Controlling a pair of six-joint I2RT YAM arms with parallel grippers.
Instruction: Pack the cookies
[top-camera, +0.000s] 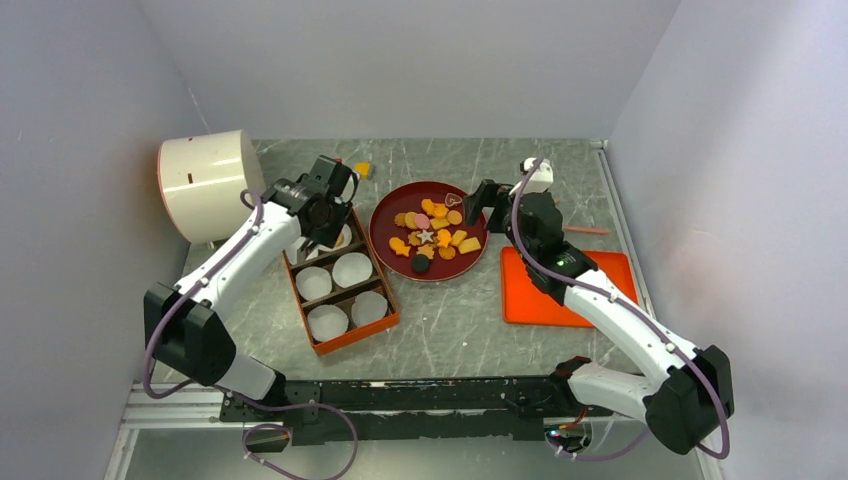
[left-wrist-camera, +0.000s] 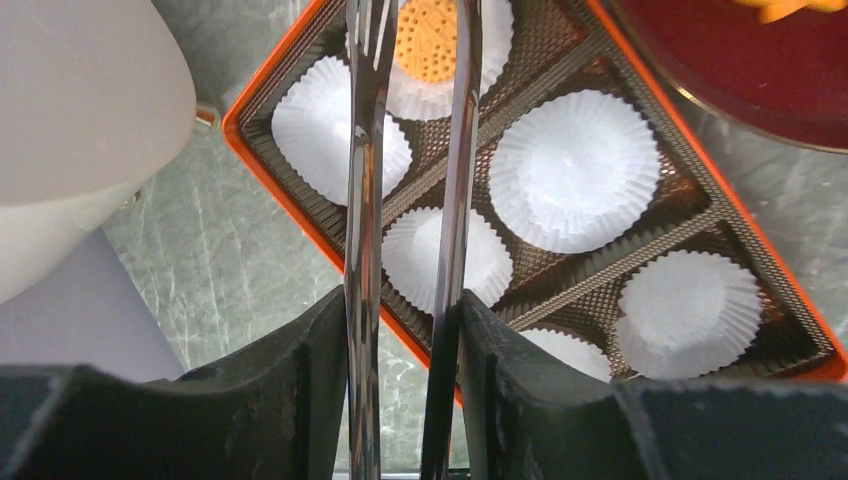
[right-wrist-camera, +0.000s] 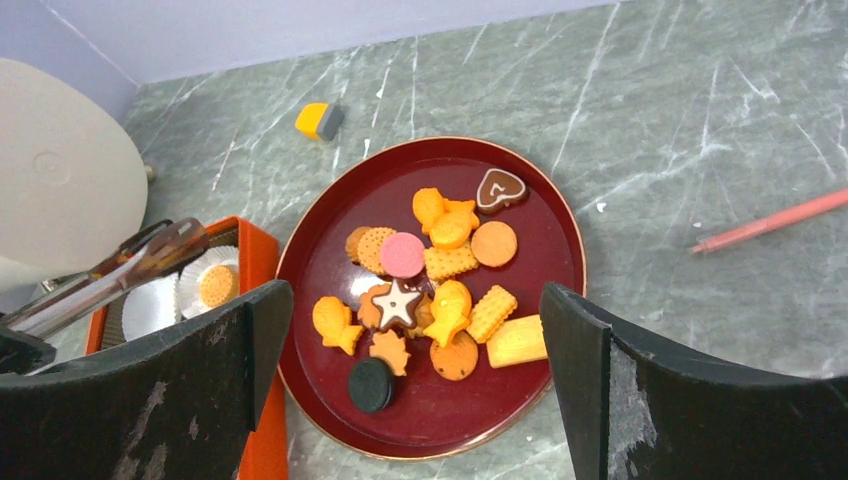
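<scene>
The cookies (top-camera: 432, 232) lie in a heap on a dark red plate (top-camera: 385, 240): orange and yellow shapes, a pink round, a dark round, a white star (right-wrist-camera: 398, 303). One orange round cookie (left-wrist-camera: 428, 40) lies in a paper cup in the far corner of the orange box (top-camera: 392, 318). My left gripper (left-wrist-camera: 405, 320) is shut on metal tongs (left-wrist-camera: 360, 200). Their blades stand slightly apart over that cookie. My right gripper (right-wrist-camera: 415, 310) is open and empty, above the plate's right edge.
The box (left-wrist-camera: 290, 190) holds several white paper cups (left-wrist-camera: 575, 165), the others empty. A white round container (top-camera: 205, 180) stands at the back left. An orange tray (top-camera: 560, 290) lies to the right of the plate. A pink pen (right-wrist-camera: 770, 220) and a small yellow block (right-wrist-camera: 318, 120) lie on the table.
</scene>
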